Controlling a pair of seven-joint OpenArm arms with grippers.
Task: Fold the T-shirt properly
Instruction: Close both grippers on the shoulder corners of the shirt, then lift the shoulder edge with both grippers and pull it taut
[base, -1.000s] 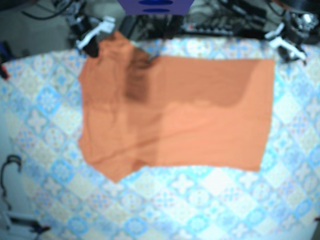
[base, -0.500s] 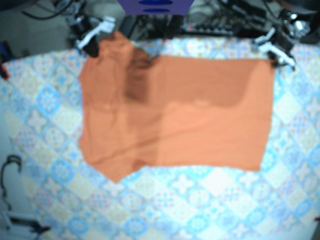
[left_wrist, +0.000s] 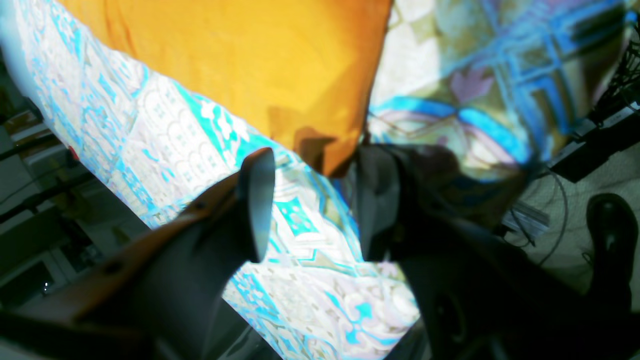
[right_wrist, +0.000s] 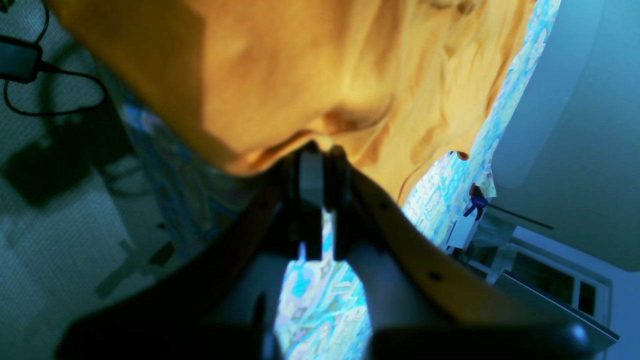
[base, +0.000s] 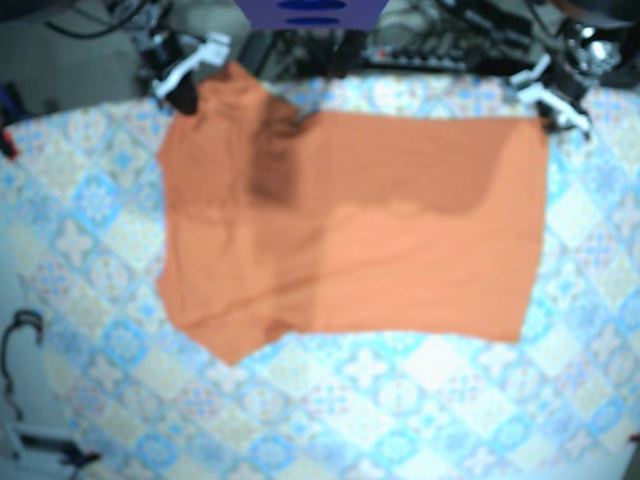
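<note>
- L wrist view, closest in: the left gripper (left_wrist: 315, 200) is seen w/ its two dark fingers spread partway, and nothing is held between them.
- Just past that gap, a corner of the orange fabric T-shirt (left_wrist: 240, 65) is seen lying flat on the table. Whether a fingertip touches it can't be told.
- R wrist view, closest in: the right gripper (right_wrist: 322, 165) is seen clenched, w/ only a thin slit left betw. the fingers. The shirt's edge is pinched at the tips and bunched up there.
- Under both grippers, the blue-and-white tile-patterned tablecloth (base: 400, 400) is shown.
- Base view: the shirt is spread over the middle and far part of the cloth. Its picture-right part is laid as a neat rectangle, and its picture-left part is creased, w/ a darker band near the far edge.
- At the far edge, the right gripper is placed at the shirt's picture-left corner and the left gripper at its picture-right corner.
- Farthest off, a black cable (right_wrist: 50, 110) is seen on the floor.
</note>
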